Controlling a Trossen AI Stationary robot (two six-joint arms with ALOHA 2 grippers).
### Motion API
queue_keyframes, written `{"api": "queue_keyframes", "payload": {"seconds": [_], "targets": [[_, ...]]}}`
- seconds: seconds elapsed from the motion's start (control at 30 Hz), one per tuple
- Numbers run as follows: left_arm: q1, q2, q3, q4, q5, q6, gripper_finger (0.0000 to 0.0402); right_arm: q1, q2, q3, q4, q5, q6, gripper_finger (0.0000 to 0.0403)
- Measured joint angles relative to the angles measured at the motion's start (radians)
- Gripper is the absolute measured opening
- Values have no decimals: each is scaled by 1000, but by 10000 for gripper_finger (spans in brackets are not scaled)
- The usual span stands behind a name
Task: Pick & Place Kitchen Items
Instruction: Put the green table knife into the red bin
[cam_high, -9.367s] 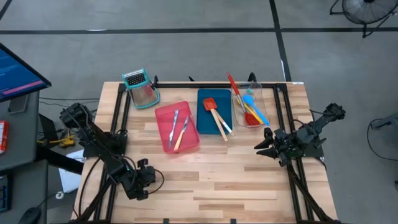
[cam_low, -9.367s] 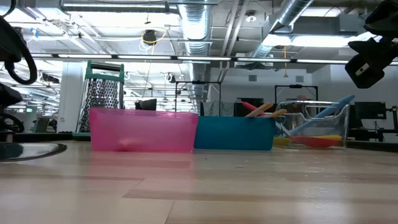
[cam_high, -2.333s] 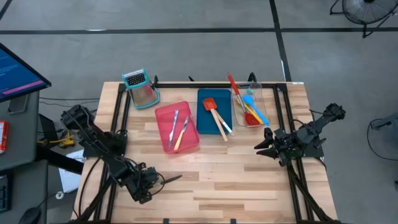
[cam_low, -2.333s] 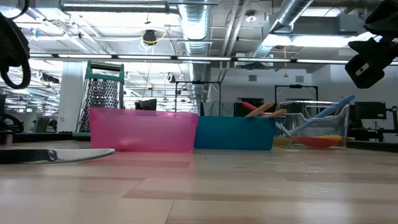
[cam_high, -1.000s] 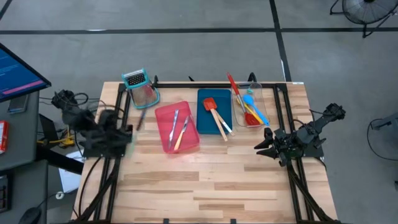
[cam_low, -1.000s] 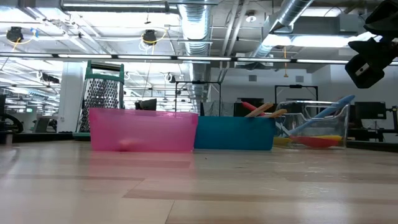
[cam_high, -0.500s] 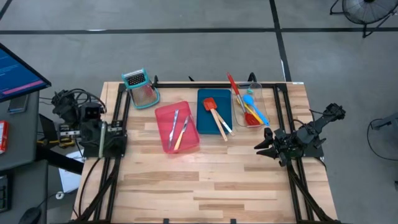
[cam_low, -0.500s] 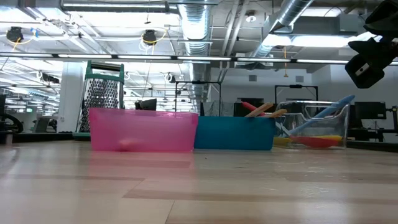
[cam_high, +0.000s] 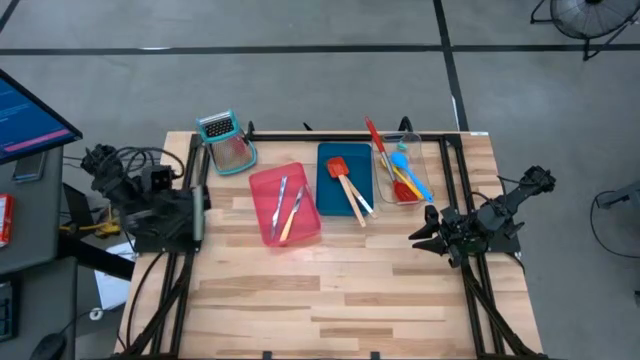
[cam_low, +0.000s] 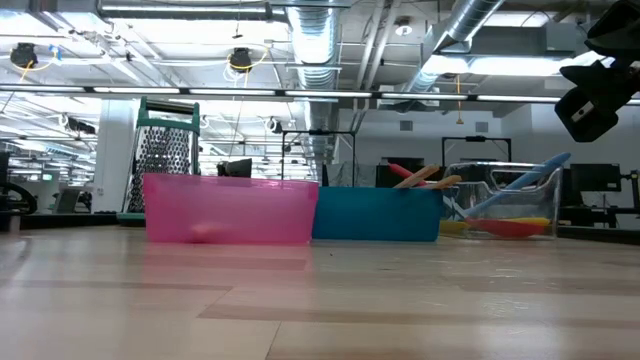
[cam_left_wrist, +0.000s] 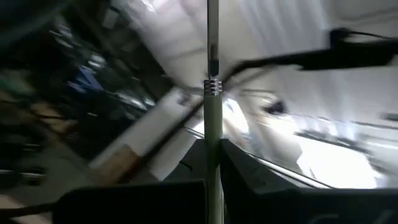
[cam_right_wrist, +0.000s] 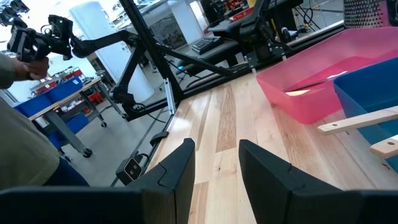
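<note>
My left gripper (cam_high: 196, 203) is raised over the table's left edge and is shut on a slim knife with a pale green handle (cam_left_wrist: 213, 140). Its blade (cam_left_wrist: 212, 31) points away from the fingers. My right gripper (cam_high: 420, 236) is open and empty above the table's right side, short of the trays. Two more knives (cam_high: 287, 205) lie in the pink tray (cam_high: 262, 185). Two wooden-handled spatulas (cam_high: 348, 183) lie in the blue tray (cam_high: 366, 160). Red, blue and yellow spoons (cam_high: 400, 172) lie in the clear tray (cam_high: 424, 165). My left gripper pinches the knife's pale green handle (cam_left_wrist: 214, 163) between its two fingers, below the metal ferrule (cam_left_wrist: 212, 86). The fingers lie along the handle, and the blade sticks straight out past the fingertips. The knife is lifted clear of the table.
A teal-framed metal grater (cam_high: 226, 141) stands at the far left, beside the pink tray. The three trays sit in a row across the far half of the table. Bare wood (cam_high: 340, 290) fills the near half. A person's sleeve (cam_right_wrist: 22, 134) shows beyond the table's near side.
My left gripper, still holding the knife, has swung about over the table's left edge. It first drew back toward the left edge, then came a little to the right again, turning as it went. The view from its wrist is blurred by this motion.
</note>
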Motion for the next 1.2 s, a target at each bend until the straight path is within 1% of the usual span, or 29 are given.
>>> {"api": "queue_keyframes", "payload": {"seconds": [0.07,0.13,0.27,0.4,0.47,0.6,0.67,0.77,0.87,0.97,1.1,1.2], "targets": [[21,25,0,-4,-98,18,2,0,0,0,0,0,0,123],[40,45,0,-28,-193,69,2,0,0,0,0,0,0,123],[82,107,1,-121,-406,156,2,0,0,0,0,0,0,123],[140,203,1,-258,-541,190,2,0,0,0,0,0,0,123],[175,252,0,-294,-575,188,2,0,0,0,0,0,0,123],[269,365,0,-331,-581,163,2,0,0,0,0,0,0,123],[318,427,-5,-341,-560,128,2,0,0,0,0,0,0,123],[397,503,-22,-343,-480,58,2,0,0,0,0,0,0,123],[469,567,-42,-411,-410,-69,2,0,0,0,0,0,0,123],[528,611,-58,-472,-339,-158,2,0,0,0,0,0,0,123],[576,660,-85,-492,-224,-240,2,0,0,0,0,0,0,123],[588,694,-124,-500,-195,-334,2,0,0,0,0,0,0,123]]}}
